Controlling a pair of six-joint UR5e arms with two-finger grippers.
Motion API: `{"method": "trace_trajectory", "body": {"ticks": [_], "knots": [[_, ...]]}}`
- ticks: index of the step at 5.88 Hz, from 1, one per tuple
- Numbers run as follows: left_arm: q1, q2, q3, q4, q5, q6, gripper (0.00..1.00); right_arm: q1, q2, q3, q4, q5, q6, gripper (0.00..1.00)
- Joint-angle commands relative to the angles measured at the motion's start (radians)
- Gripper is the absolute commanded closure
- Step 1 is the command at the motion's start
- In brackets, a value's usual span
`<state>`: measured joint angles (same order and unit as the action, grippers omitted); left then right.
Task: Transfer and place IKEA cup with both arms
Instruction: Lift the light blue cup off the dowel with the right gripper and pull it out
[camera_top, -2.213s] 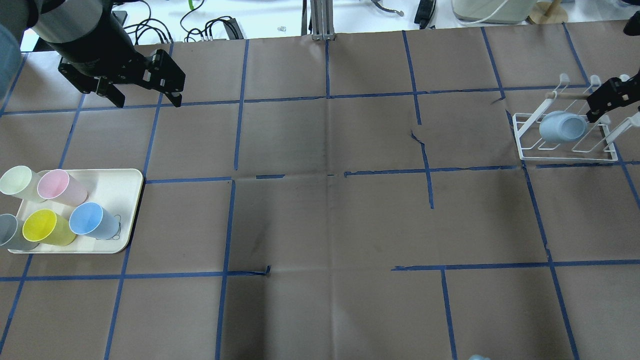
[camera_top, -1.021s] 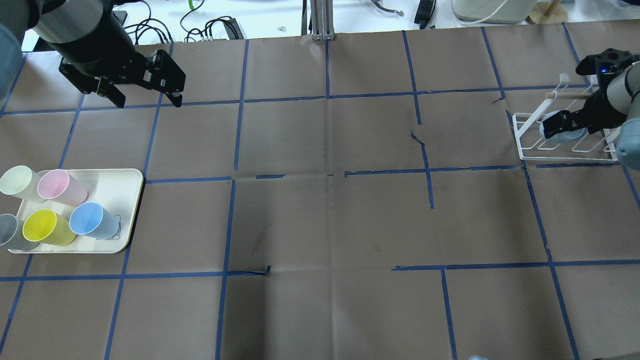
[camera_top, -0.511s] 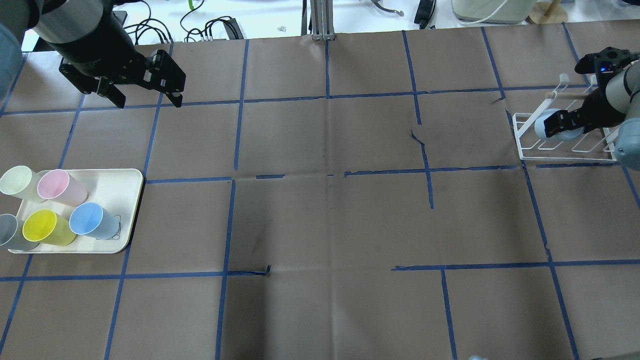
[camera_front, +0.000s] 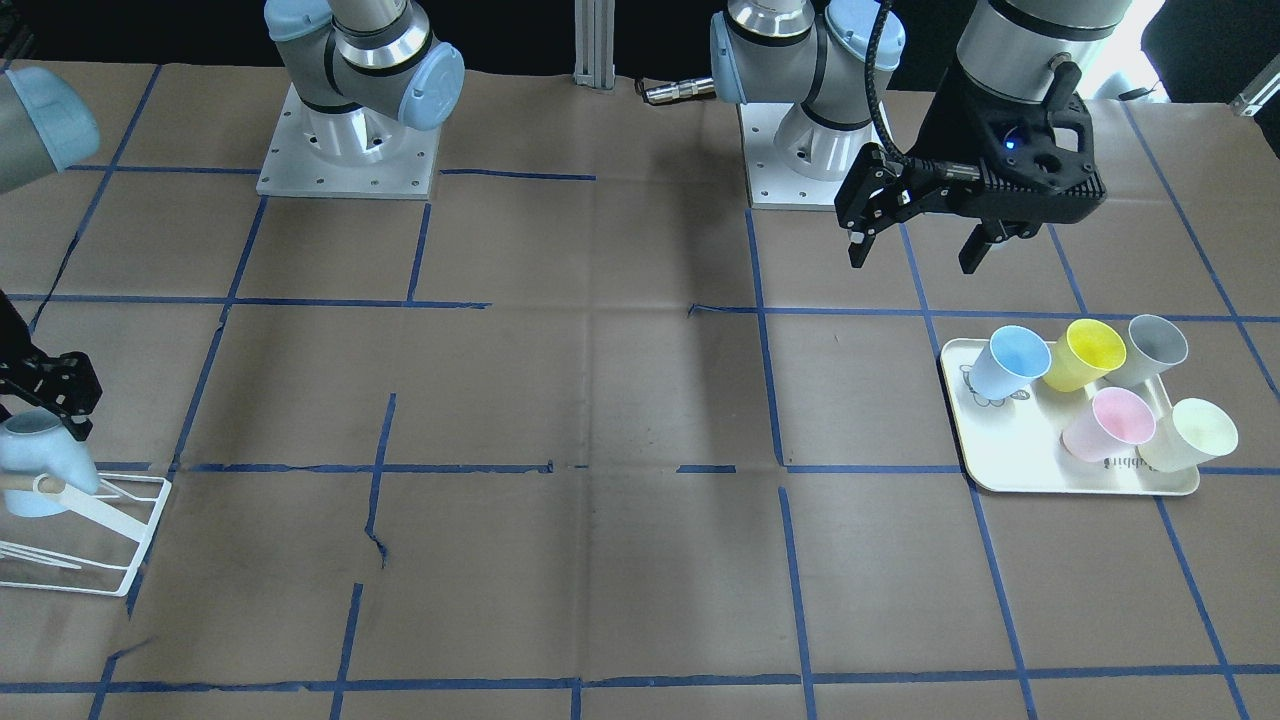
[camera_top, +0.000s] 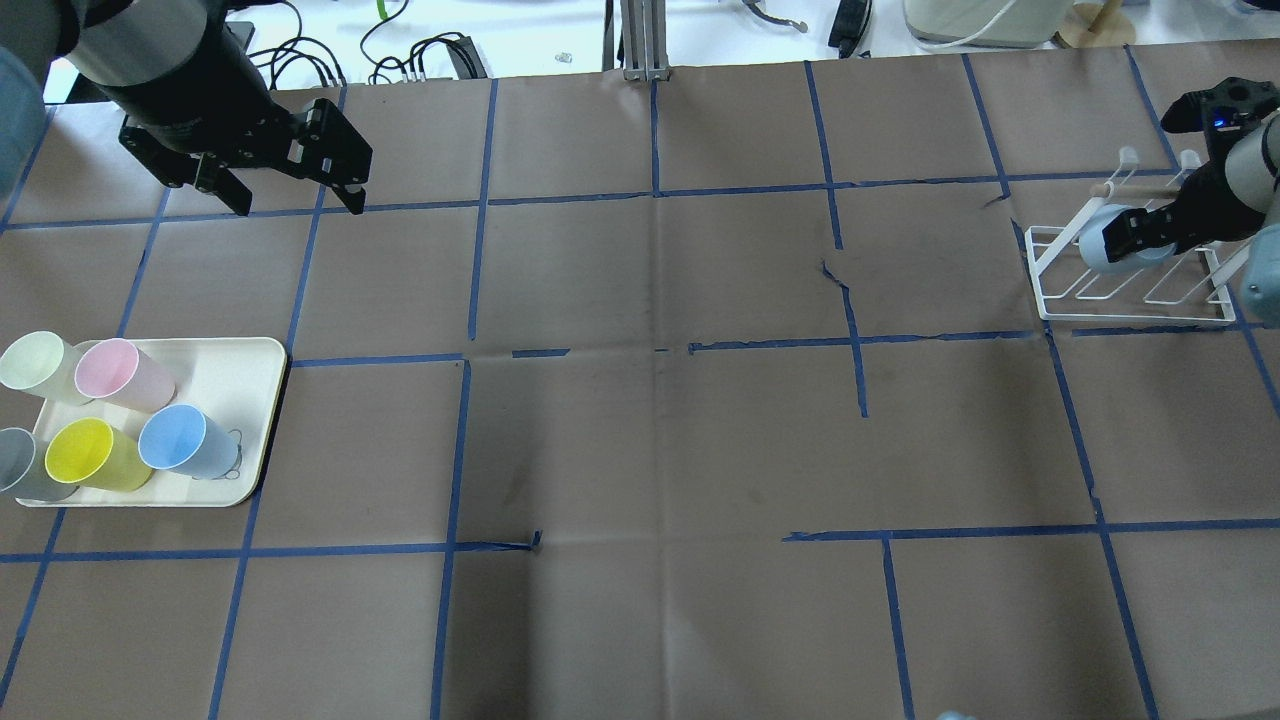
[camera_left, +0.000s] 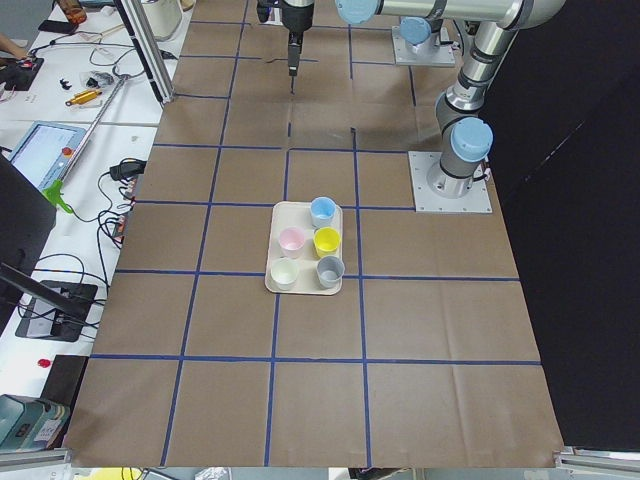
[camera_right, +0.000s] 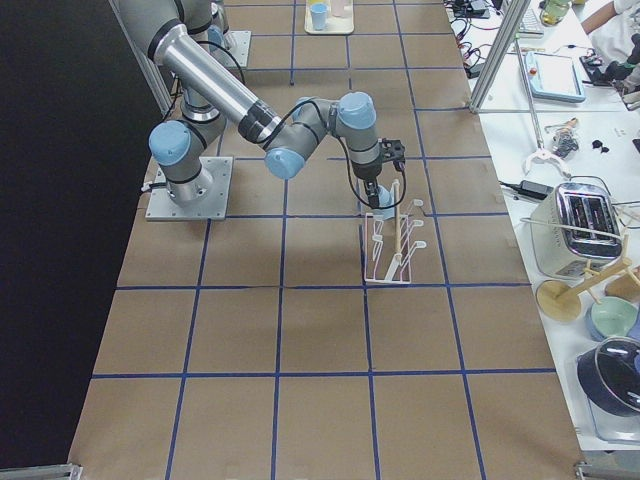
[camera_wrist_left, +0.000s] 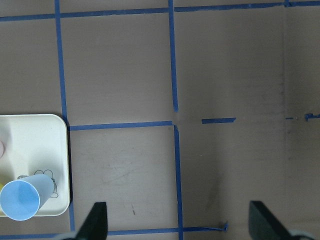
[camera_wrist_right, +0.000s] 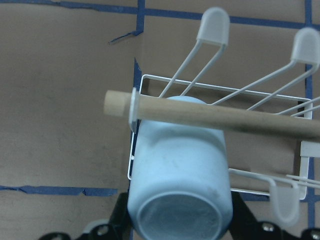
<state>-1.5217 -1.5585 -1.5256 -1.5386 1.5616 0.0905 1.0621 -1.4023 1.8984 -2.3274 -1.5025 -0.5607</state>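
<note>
Over the last couple of seconds the right claw (camera_top: 1128, 238) has swung in on the white wire rack (camera_top: 1046, 300) at the robot's right end of the counter (camera_top: 650, 440) and closed about the IKEA cup (camera_wrist_right: 177, 170), which now sits a little higher than before. It is tipped, base toward the wrist, pinched on both flanks, just under the rack's wooden dowel (camera_wrist_right: 210, 117) and not yet clear. The left claw (camera_front: 912, 262) hangs wide open and empty near the tray (camera_top: 250, 400). I'd say only the pick is begun; handover and placing remain.
</note>
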Motion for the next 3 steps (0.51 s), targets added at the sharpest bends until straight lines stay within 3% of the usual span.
{"method": "trace_trajectory", "body": {"ticks": [1,3], "knots": [[0.0,0.0,-0.001,0.0,0.0,0.0,0.02,0.001,-0.076,-0.088,0.2,0.001,0.011,0.57],[0.0,0.003,-0.001,0.0,-0.002,0.0,0.02,0.001,-0.128,-0.192,0.497,0.016,0.012,0.57]]}}
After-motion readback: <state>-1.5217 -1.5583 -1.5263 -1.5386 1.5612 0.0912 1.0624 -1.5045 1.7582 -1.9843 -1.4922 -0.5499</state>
